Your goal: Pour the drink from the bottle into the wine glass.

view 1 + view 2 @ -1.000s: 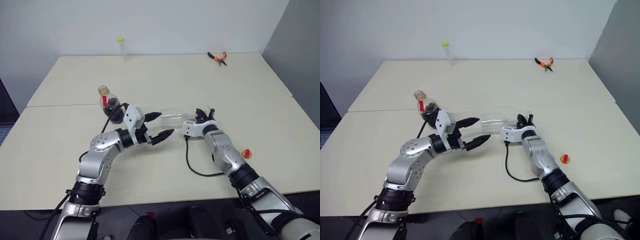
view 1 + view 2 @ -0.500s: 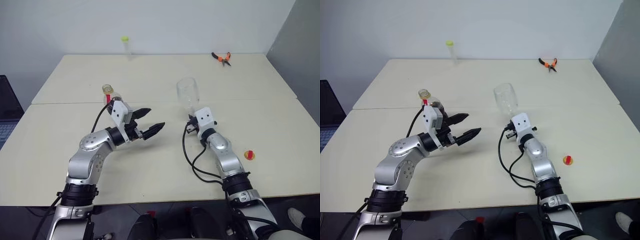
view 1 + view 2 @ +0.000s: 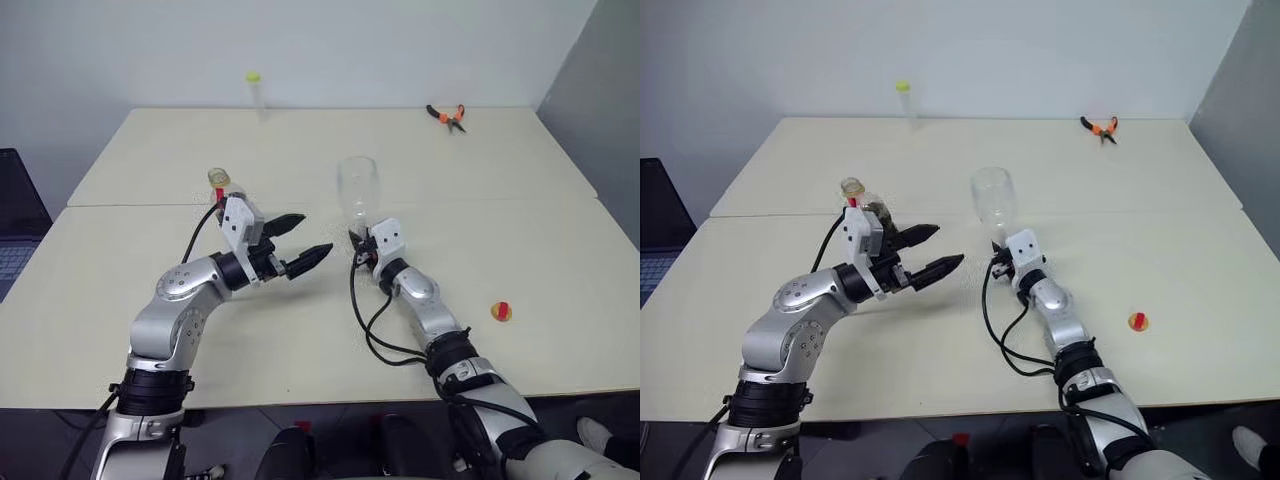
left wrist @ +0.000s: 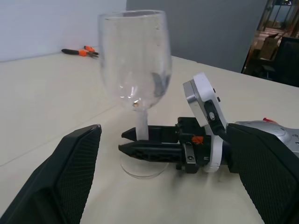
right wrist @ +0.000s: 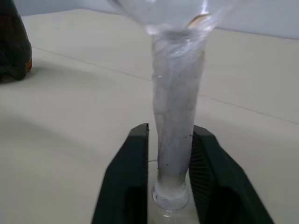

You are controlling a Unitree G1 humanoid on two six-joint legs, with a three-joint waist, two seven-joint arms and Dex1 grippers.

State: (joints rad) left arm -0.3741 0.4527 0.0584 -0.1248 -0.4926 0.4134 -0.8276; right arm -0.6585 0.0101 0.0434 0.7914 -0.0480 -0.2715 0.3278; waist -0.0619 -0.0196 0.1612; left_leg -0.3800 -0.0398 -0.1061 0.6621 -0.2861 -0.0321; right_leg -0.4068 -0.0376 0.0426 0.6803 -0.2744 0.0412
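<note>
The wine glass (image 3: 356, 190) stands upright on the desk (image 3: 480, 170) near its middle: clear, rounded bowl empty, round foot flat on the surface. The bottle (image 3: 862, 210) stands upright well apart from it, toward the left: small, squat, clear plastic, uncapped, a red strip at the neck. The drink (image 3: 878, 210), dark brown, lies in its lower body.
</note>
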